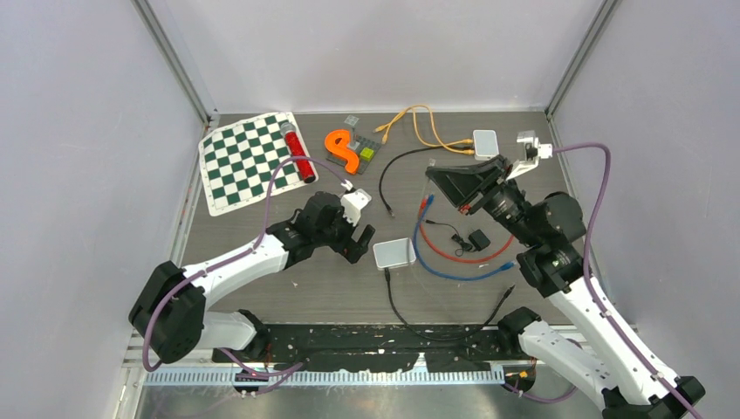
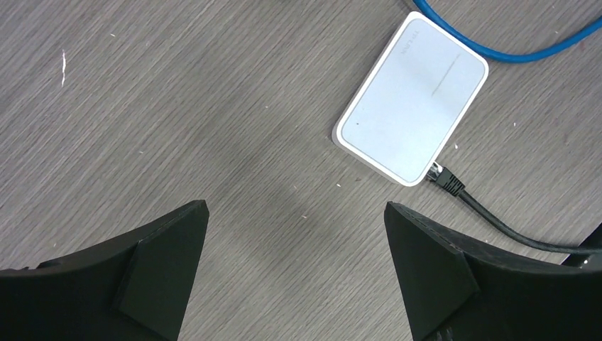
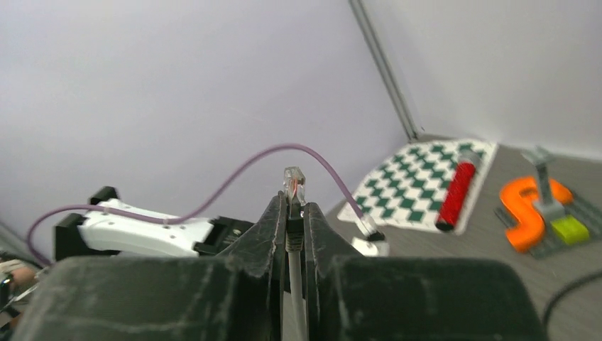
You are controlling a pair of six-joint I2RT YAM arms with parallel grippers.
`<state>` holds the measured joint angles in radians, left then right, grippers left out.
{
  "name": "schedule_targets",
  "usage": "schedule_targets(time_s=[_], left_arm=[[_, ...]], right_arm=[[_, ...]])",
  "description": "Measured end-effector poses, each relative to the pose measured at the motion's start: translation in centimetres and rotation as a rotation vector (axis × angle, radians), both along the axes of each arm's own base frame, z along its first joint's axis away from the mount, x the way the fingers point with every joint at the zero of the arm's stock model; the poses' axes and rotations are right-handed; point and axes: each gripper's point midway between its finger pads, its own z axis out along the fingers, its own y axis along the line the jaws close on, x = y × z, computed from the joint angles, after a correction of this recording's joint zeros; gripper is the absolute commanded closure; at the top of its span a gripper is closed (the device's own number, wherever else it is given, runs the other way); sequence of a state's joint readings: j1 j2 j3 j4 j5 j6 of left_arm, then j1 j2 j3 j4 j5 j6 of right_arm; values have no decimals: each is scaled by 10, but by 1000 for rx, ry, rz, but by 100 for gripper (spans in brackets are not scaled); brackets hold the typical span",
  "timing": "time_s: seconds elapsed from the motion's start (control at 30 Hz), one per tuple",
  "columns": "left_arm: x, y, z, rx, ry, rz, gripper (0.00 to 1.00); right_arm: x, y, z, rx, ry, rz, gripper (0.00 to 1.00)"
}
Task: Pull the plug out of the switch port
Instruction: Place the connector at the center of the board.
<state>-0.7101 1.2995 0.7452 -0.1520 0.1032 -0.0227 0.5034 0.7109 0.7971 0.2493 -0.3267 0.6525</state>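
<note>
Two flat white plastic switch boxes lie on the grey wood-grain tabletop [image 2: 213, 106] — the near switch [image 1: 394, 253] by the middle and the far switch [image 1: 485, 140] toward the back right. The right gripper [image 3: 293, 209] is raised off the table with its jaws pinched narrow on a clear plastic network plug [image 3: 294, 183], whose pale grey cord [image 3: 297, 284] runs down between the fingers. The plug's free end points up against the wall, seated in no port. The left gripper [image 2: 294, 213] hovers low over bare tabletop just beside the near switch, its black jaws spread wide with nothing between them. At that switch's lower corner a black plug [image 2: 449, 181] sits in a port, and its black cable [image 1: 410, 319] loops toward the arm bases. A blue cable [image 1: 454, 271] and a red cable [image 1: 462, 253] curve on the table between the near switch and the right arm, with a small black adapter block [image 1: 478, 238] inside their arcs. Yellow-orange cables [image 1: 419, 122] trail from the far switch across the back of the table. At the back left lies a green-and-white chequered mat [image 1: 249, 157] with a red cylinder [image 1: 298, 153] resting along its right edge. Near them sits an orange S-shaped piece [image 1: 343, 150], and a small lime-green block [image 1: 366, 154] is just beside it.
</note>
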Motion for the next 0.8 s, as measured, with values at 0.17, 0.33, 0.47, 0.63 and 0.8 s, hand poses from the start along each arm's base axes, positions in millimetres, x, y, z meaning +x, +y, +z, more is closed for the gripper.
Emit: schedule_targets(time_s=[0.17,0.33,0.47,0.63,0.8], left_arm=[[3,3,0,10,-8,18,0],[4,4,0,17,-14,28,0],[6,6,0,24,-20,39,0],[7,7,0,28,-22,45,0],[8,5,-1,30,-17,42,0]], right_arm=[[-10,7,31,51,-91,70,95],[6,-4,-1,-3,-17,-50,95],[15,-22,6,-141,-39,-180,95],[9,-39,65,-277,-173,-256,95],[23,-39,57,-432,-182,-270,95]])
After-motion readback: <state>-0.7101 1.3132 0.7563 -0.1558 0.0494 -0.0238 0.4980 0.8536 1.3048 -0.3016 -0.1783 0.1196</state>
